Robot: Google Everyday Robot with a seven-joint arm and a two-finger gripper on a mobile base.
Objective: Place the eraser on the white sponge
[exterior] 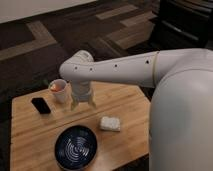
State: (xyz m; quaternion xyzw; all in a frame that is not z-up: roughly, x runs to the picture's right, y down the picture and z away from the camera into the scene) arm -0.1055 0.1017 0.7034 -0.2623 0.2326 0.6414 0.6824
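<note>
"Over the pale wooden tabletop (127,102), what's the end effector (83,105) doing?"

"Hanging with fingers spread, holding nothing, between the flat black rectangular eraser (41,105) and the small white soft sponge (110,123), touching neither. Reaching step, I'd judge: it must move across to the eraser, descend, and close on it."

hand (83,105) points down over mid counter (127,102), fingers apart, holding nothing. eraser (40,105) lies flat at its 9 o'clock, white sponge (110,123) at 4, bowl (76,146) at 6, cup (59,91) at 10.
</note>
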